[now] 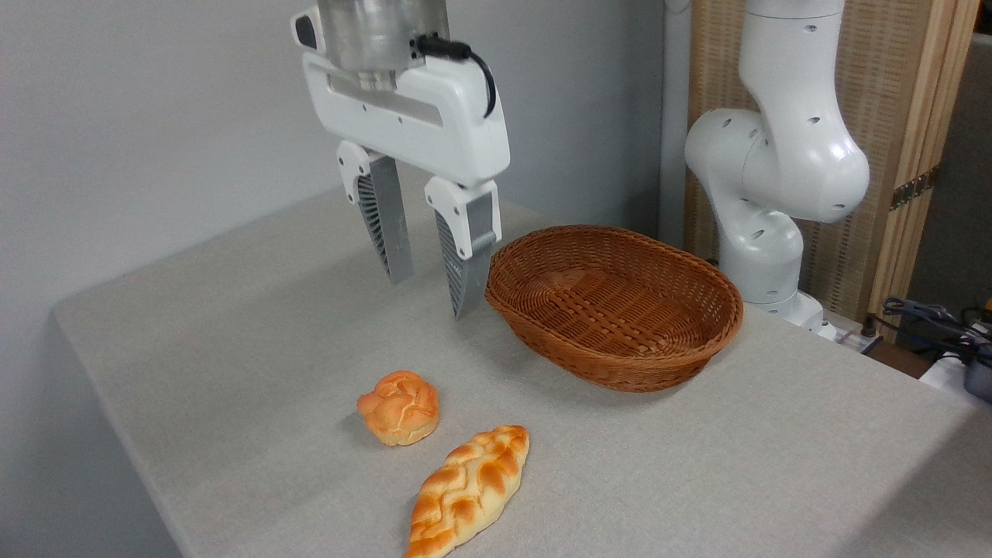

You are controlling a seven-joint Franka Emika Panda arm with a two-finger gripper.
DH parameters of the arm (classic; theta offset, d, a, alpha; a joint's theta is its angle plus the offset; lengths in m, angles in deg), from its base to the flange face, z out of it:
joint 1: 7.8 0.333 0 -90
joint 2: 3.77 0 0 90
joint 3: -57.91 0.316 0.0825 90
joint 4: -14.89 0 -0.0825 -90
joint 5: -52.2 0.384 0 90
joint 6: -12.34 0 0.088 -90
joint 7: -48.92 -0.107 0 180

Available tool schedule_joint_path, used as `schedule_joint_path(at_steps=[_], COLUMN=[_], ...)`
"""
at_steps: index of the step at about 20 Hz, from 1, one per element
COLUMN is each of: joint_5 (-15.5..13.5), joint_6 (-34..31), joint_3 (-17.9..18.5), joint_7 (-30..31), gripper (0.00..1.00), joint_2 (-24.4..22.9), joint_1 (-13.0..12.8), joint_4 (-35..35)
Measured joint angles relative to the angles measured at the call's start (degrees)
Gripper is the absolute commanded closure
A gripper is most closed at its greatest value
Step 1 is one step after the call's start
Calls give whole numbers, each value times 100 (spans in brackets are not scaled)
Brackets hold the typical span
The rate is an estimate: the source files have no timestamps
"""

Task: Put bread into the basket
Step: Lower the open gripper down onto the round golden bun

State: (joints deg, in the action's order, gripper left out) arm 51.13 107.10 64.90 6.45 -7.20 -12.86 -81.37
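Right now you're in the approach step: nothing has been picked up yet, and the next move, as I judge it, calls for bringing the hand forward and down over the bun. Your table gives plenty of bare room in the middle, and its left edge runs well clear of both breads. Your arm stands behind the right end, well clear of the work. Your basket sits empty toward the back right, and its near rim is just beside the right finger, so mind that rim when you move off. Your gripper hangs above the table with its fingers fully parted and nothing between them. A long braided loaf lies near the front edge, just beside the target; leave it alone. Your bread, the small round bun, rests on the table well in front of the fingers and well apart from the basket
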Motion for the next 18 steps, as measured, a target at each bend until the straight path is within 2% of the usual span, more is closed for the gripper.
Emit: schedule_joint_path(at_steps=[3, 8, 13, 18], joint_5=[-7, -13, -15, -16], joint_6=[392, 1002, 1881, 2383], joint_3=[-56, -390, -575, -823], joint_7=[-5, -3, -1, -1], gripper=[0, 0, 0, 0], joint_2=[-185, -344, -315, -105], joint_1=[-1, -18, -63, -120], joint_4=[-518, -1401, -2051, -2267])
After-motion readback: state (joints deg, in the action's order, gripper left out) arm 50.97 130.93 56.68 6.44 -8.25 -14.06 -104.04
